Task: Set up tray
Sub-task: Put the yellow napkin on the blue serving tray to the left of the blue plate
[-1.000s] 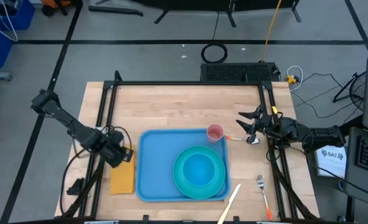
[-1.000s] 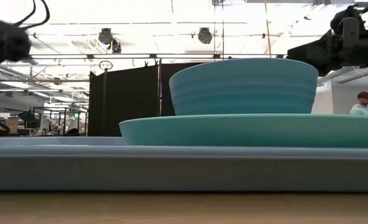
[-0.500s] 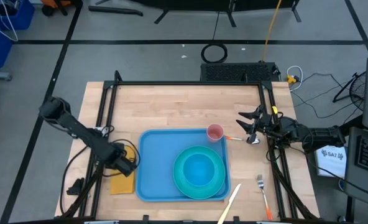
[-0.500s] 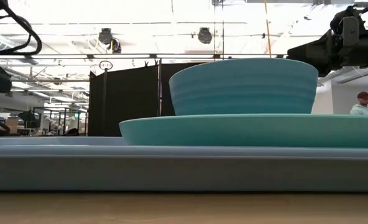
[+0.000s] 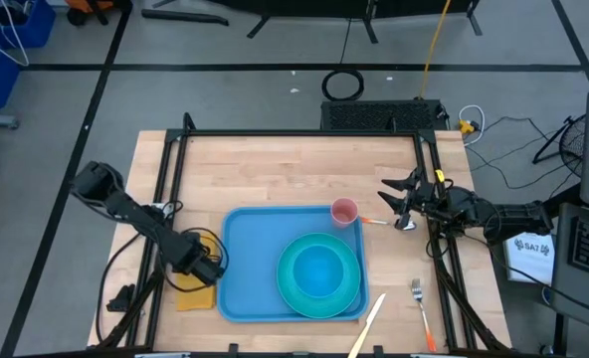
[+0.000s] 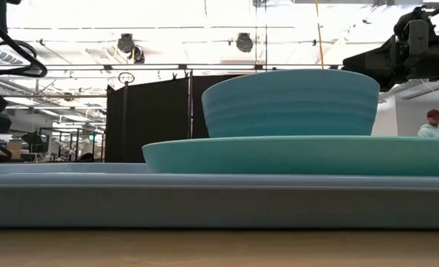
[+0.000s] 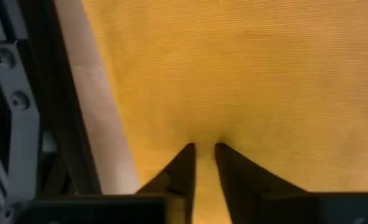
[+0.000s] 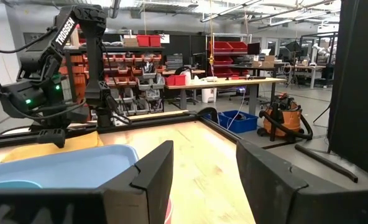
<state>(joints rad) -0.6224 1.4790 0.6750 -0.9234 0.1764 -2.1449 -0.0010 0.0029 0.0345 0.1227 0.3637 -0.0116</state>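
Note:
The blue tray lies on the table and carries a turquoise plate with a turquoise bowl on it and a pink cup in its far right corner. An orange-yellow napkin lies flat on the table along the tray's left side. My left gripper is down on the napkin's far part, its fingers almost together. My right gripper hovers open at the table's right side, beside a spoon. My left gripper meets the napkin's far part from above, pointing down. Its fingertips stand a narrow gap apart with a strip of cloth between them; whether a fold is raised there cannot be seen. The napkin lies flat on the table.
A fork and a pale knife lie near the table's near right corner. Black frame rails run along the table's left and right sides. Bare wood stretches beyond the tray's far edge. A person stands far behind the table.
My left gripper has moved toward the table's near edge and a little right, coming down onto the napkin beside the tray. The napkin has stayed where it was.

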